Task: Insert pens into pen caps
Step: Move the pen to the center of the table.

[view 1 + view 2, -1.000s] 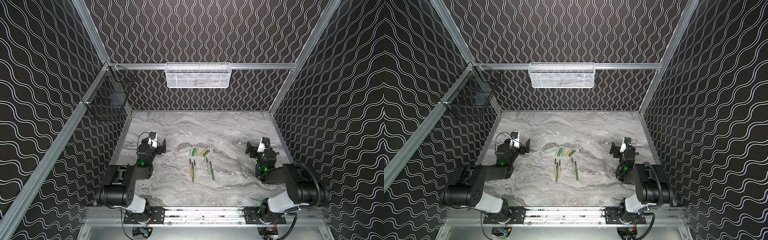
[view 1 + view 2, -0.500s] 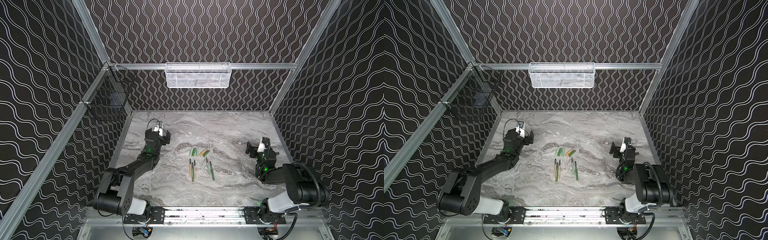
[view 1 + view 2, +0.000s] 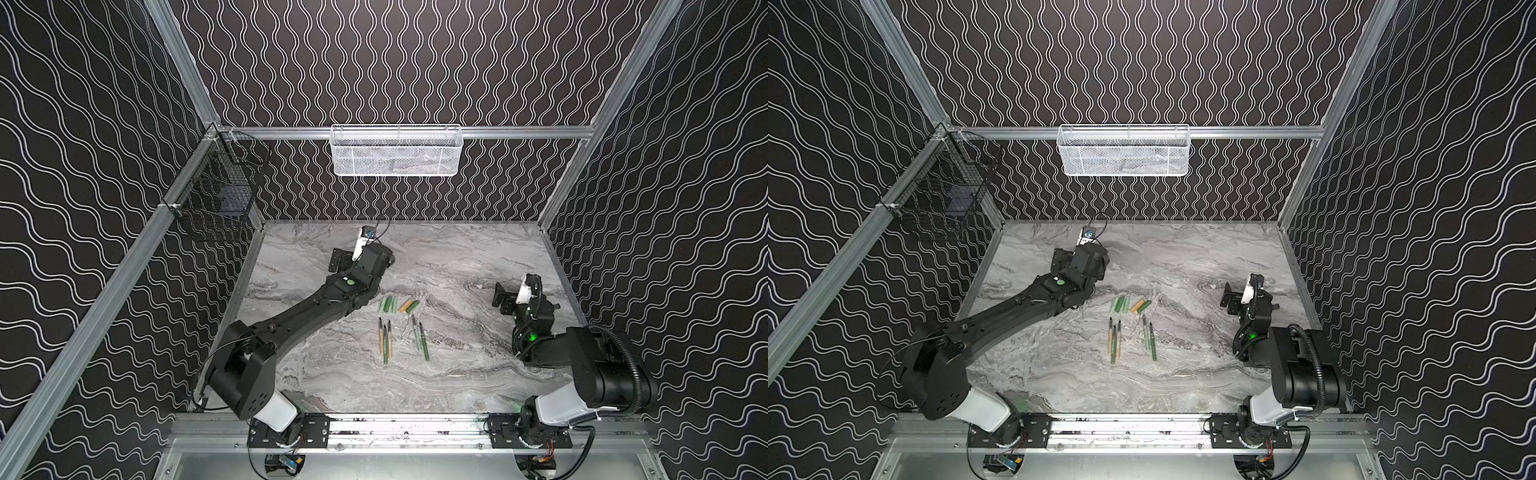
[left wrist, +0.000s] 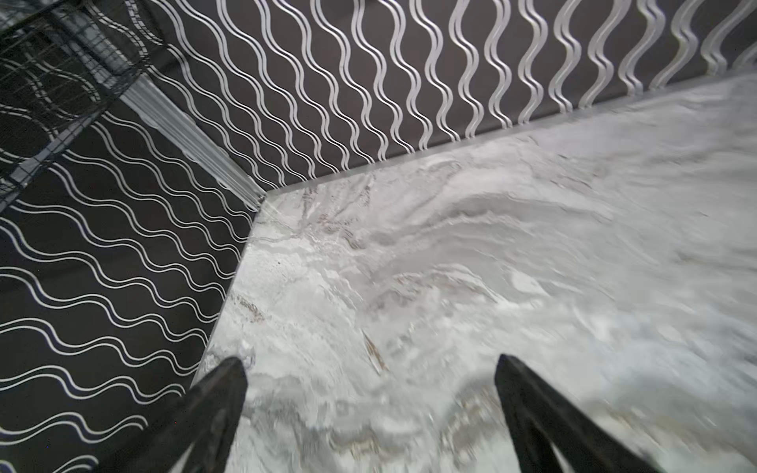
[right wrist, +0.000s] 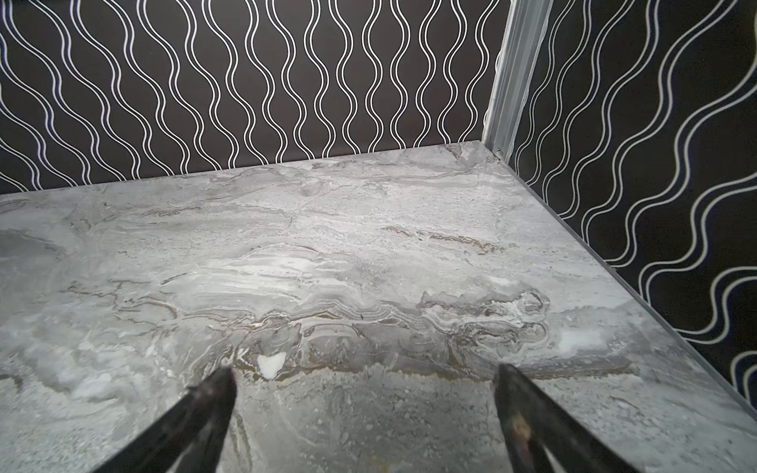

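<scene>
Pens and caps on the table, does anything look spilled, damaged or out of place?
Nothing stands out. The pens lie flat in two tidy groups on the table, the pen caps in a loose row beyond them. The left gripper and right gripper are open and empty.

five pens (image 3: 385, 347), five caps (image 3: 387, 304) (ten altogether)

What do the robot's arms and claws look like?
The left arm and the right arm are chunky matt black, each with a white shell near its base and a little green light. The right arm also carries a ribbed black hose. The left claw and right claw have dark, pointed fingers.
</scene>
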`<action>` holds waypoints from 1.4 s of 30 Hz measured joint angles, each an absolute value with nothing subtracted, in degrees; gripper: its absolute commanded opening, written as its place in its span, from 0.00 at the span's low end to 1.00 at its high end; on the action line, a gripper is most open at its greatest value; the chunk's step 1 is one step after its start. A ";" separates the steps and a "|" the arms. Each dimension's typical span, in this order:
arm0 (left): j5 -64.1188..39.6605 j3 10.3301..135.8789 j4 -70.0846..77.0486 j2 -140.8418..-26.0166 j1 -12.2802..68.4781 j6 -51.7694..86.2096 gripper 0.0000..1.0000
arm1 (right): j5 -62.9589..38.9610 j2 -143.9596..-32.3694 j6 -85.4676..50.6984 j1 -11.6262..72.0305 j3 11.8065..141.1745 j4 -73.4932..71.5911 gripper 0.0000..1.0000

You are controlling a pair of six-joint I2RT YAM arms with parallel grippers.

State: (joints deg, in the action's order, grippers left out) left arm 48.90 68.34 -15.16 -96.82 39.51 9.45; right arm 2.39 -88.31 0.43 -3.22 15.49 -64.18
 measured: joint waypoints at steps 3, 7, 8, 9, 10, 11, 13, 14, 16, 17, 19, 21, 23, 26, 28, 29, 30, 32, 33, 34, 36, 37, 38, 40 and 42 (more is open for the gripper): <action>46.83 69.32 -20.86 -94.94 41.63 12.08 0.99 | 2.07 -88.07 0.45 -3.16 15.49 -64.01 1.00; 41.98 69.08 -25.06 -92.42 44.40 13.82 0.99 | 3.07 -84.40 0.73 -1.65 18.22 -58.87 1.00; 40.53 68.55 -25.71 -91.55 44.77 14.20 0.99 | 3.46 -83.46 0.82 -0.95 20.21 -56.07 1.00; 38.72 67.75 -26.20 -90.41 45.06 14.61 0.99 | 4.12 -82.63 0.86 0.05 23.38 -51.92 1.00; 37.04 66.76 -26.50 -89.19 45.10 14.61 0.99 | 4.97 -82.32 0.82 0.99 26.30 -48.42 1.00; 34.92 65.41 -26.89 -87.50 45.28 14.68 0.99 | 6.11 -82.21 0.60 2.22 29.39 -44.64 1.00; 31.20 62.87 -27.07 -84.27 45.45 14.76 0.99 | 8.32 -82.50 0.25 5.06 34.26 -37.41 1.00; 28.95 61.34 -27.03 -82.19 45.58 14.74 0.99 | 8.99 -82.94 -0.23 6.98 36.67 -33.17 1.00; 25.17 58.85 -26.76 -78.56 45.69 14.76 0.99 | 10.02 -84.01 -0.64 10.74 40.64 -25.76 1.00; 23.57 57.82 -26.68 -76.88 45.69 14.76 0.99 | 10.24 -84.58 -0.86 12.93 42.48 -21.91 1.00; 21.32 55.94 -26.57 -73.87 45.69 15.05 0.99 | 11.07 -85.34 -1.52 16.80 44.82 -15.55 1.00; 19.90 53.89 -26.41 -70.78 45.69 16.12 0.99 | 11.18 -85.89 -2.61 20.45 46.44 -9.50 1.00; 18.92 51.94 -26.04 -68.20 45.69 16.53 0.99 | 10.20 -86.19 -4.14 23.09 47.20 -4.73 0.99; 17.69 50.00 -25.41 -65.63 45.69 17.67 0.99 | 9.82 -86.28 -7.03 27.33 47.37 1.13 0.96; 17.32 49.21 -25.08 -64.64 45.67 17.76 0.99 | 7.88 -86.19 -8.34 30.96 47.24 3.55 0.93; 17.32 48.90 -24.93 -64.40 45.65 17.80 0.99 | 6.98 -86.00 -9.10 32.51 47.07 4.47 0.91; 17.32 48.66 -24.75 -64.31 45.65 17.82 0.99 | 6.44 -85.71 -10.07 33.56 46.87 5.41 0.89; 17.32 48.18 -24.47 -64.29 45.65 17.91 0.99 | 5.63 -85.32 -11.92 34.94 46.48 6.52 0.85; 17.32 47.94 -24.14 -64.29 45.58 17.93 0.99 | 5.10 -85.27 -12.95 35.64 46.24 6.76 0.82; 17.23 47.88 -24.01 -64.36 45.45 17.93 0.99 | 4.43 -85.27 -13.58 36.27 46.09 6.98 0.79; 17.10 47.88 -23.29 -64.62 45.41 17.93 0.99 | 3.33 -85.76 -15.07 37.60 45.98 7.90 0.72; 16.78 47.88 -23.05 -64.73 45.36 17.91 0.99 | 3.05 -86.19 -15.70 38.00 45.95 8.16 0.68; 16.27 47.88 -22.79 -64.77 45.28 17.91 0.99 | 2.55 -86.76 -16.12 38.22 45.95 8.36 0.64; 15.81 47.79 -22.17 -64.73 45.04 17.91 0.99 | 2.55 -87.99 -17.15 38.63 46.00 9.02 0.59; 15.68 47.59 -21.65 -64.60 44.77 17.85 0.99 | 2.68 -89.19 -17.58 39.31 46.44 9.96 0.55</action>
State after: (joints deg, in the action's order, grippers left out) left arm 15.68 47.59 -21.65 -64.60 44.77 17.85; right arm 2.68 -89.19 -17.58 39.31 46.44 9.96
